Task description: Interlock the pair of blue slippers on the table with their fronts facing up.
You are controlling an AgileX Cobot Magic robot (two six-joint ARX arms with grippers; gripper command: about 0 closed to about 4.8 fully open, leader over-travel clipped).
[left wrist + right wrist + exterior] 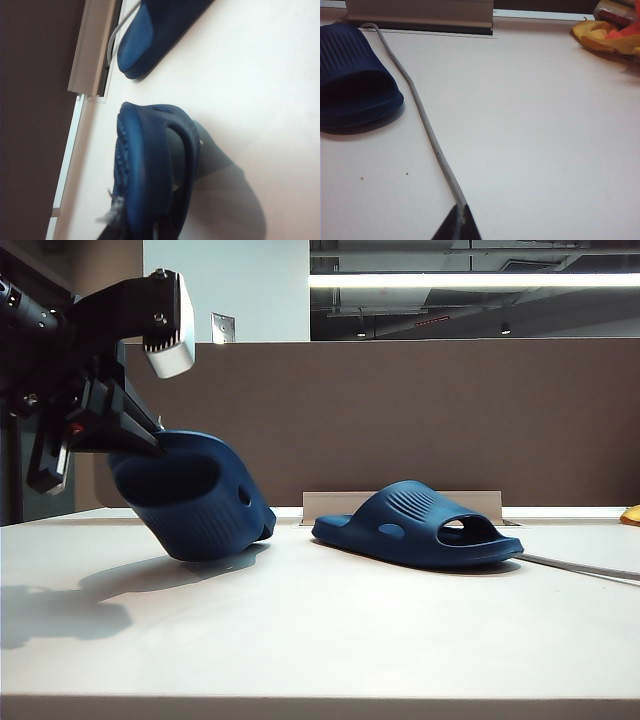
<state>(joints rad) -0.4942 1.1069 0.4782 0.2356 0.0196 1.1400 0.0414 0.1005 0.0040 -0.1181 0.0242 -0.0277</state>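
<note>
One of the blue slippers [195, 500] stands tilted at the left of the table [350, 640], its lower end on the tabletop. My left gripper [130, 435] is shut on its raised end. In the left wrist view this slipper [150, 170] fills the space between the jaws of the left gripper [145, 232], edge-on. The other slipper [420, 528] lies flat, strap up, near the middle right; it shows as the far slipper [160, 30] and the ribbed slipper [355, 85]. My right gripper [458, 225] is shut, low over the table, to that slipper's right.
A grey cable [420, 115] runs across the table from the flat slipper toward the right gripper's tips. A grey metal channel [340, 502] sits along the back edge under the brown partition [400, 410]. A yellow and orange object [607, 37] lies at the far right.
</note>
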